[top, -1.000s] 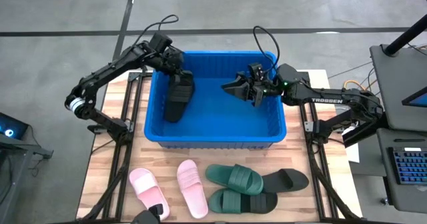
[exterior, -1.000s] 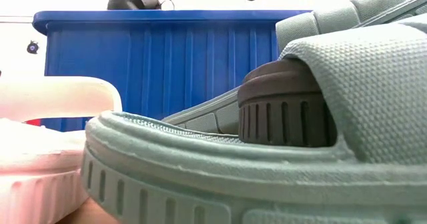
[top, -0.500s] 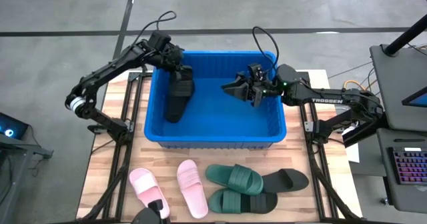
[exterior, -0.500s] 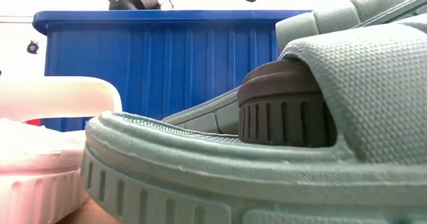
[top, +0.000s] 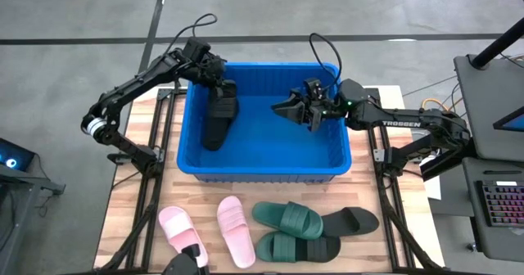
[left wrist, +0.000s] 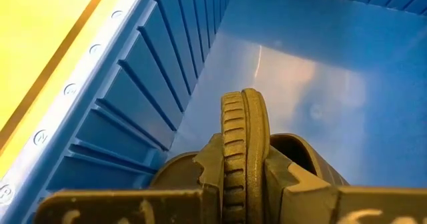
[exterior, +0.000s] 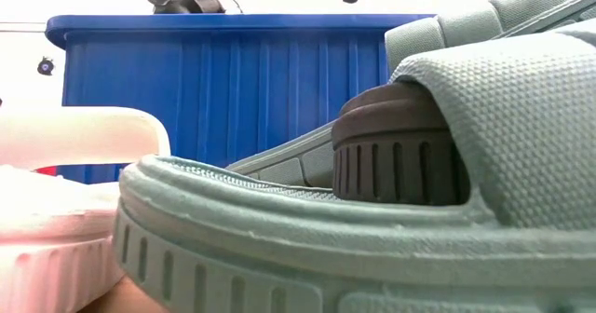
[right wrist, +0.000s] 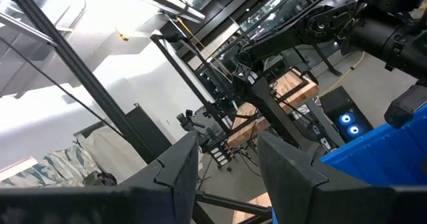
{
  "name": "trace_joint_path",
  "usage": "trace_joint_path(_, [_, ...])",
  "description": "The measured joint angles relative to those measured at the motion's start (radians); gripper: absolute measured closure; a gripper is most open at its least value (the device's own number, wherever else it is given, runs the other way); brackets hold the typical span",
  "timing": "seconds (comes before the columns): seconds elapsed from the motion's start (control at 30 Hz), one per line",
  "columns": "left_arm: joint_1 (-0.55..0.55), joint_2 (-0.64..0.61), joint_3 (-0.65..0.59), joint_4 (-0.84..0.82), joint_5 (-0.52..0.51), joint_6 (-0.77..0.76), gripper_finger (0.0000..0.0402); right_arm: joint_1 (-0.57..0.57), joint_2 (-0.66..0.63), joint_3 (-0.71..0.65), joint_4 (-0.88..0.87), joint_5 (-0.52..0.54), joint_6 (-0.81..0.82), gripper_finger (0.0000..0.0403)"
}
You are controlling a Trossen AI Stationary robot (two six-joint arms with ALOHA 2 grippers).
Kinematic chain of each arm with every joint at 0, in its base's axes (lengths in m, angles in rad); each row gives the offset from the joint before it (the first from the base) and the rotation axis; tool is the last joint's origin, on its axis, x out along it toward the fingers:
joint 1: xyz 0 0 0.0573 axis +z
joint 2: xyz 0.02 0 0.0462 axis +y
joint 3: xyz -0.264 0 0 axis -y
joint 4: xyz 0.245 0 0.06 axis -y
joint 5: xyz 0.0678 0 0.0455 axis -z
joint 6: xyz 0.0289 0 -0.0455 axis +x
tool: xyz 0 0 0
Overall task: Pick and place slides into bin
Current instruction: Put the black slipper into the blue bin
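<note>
— Nothing much has moved since a second ago: both arms stay put over the bin. What lies nearest?

— Pink slides and green slides on the table, two black slides beside them.

— And the left end effector?

— Clamped shut on the edge of a black sandal, which hangs upright inside the bin's left side.

— The right end effector?

— Fingers apart, holding nothing, above the bin's right half.

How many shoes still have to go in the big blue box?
None lies loose in the blue ribbed plastic bin yet. The left gripper holds one black rubber slide inside it. The right gripper hovers open, empty. Six wait: two pink, two green, two black.
</note>
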Motion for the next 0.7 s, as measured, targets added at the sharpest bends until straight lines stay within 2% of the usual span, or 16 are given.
trace_joint_path(0.7, [0.024, 0.002, -0.007, -0.097, 0.091, -0.075, 0.0378, 0.000, 0.000, 0.000, 0.000, 0.000, 0.000, 0.0266])
